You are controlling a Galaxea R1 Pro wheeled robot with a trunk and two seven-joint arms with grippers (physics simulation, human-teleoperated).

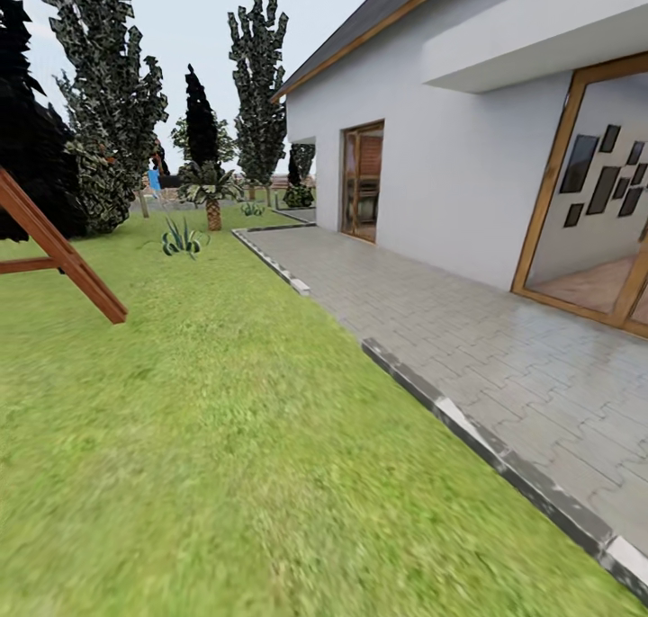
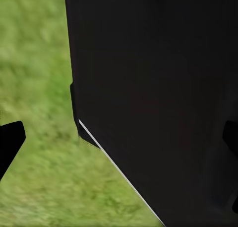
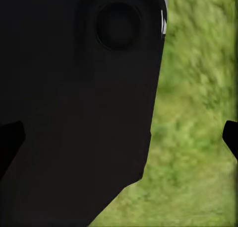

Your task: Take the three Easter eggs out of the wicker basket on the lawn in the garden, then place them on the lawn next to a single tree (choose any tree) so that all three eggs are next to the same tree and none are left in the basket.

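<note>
the lawn (image 1: pixel 225 437) fills the near ground. a wooden frame (image 1: pixel 63 253) slants in at far left, with trees (image 1: pixel 108 95) behind it, then an agave (image 1: pixel 183 237) and a short palm (image 1: pixel 212 194). a paved patio (image 1: pixel 468 338) and white house (image 1: pixel 450 140) stand right. the left gripper (image 2: pixel 121 142) and right gripper (image 3: pixel 121 140) are spread, empty, against black robot body over grass.
</note>
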